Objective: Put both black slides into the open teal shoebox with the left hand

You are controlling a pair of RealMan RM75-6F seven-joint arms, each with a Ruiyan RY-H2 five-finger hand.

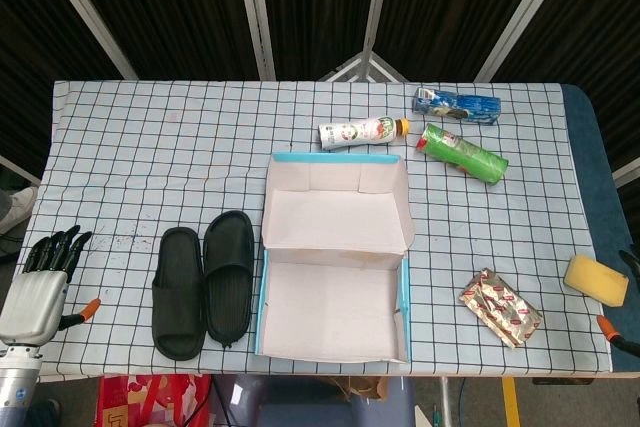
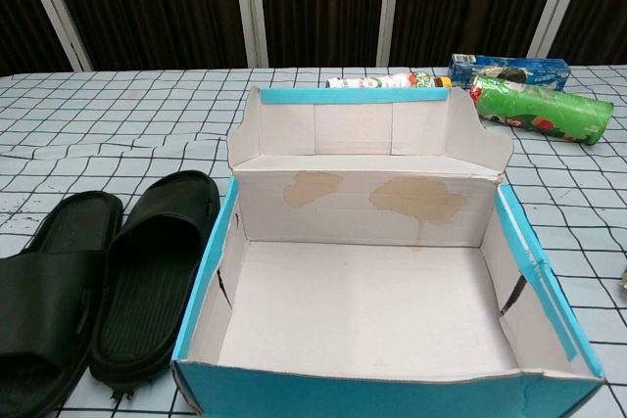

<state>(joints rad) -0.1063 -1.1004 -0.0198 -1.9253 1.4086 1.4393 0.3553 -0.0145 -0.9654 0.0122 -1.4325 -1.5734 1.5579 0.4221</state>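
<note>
Two black slides lie side by side on the checked table, left of the box: the left slide (image 1: 178, 291) (image 2: 44, 301) and the right slide (image 1: 228, 274) (image 2: 152, 266). The open teal shoebox (image 1: 405, 287) (image 2: 206, 271) sits mid-table with its lid folded back and nothing inside. My left hand (image 1: 42, 272) hovers above the table's left edge, fingers extended and holding nothing, well left of the slides. Of my right hand (image 1: 625, 297) only a dark sliver and an orange tip show at the right edge of the head view.
Behind the box lie a white bottle (image 1: 360, 132), a green can (image 1: 462, 150) (image 2: 541, 105) and a blue packet (image 1: 457, 104) (image 2: 509, 68). A foil snack pack (image 1: 500, 307) and a yellow sponge (image 1: 596, 279) lie at the right front.
</note>
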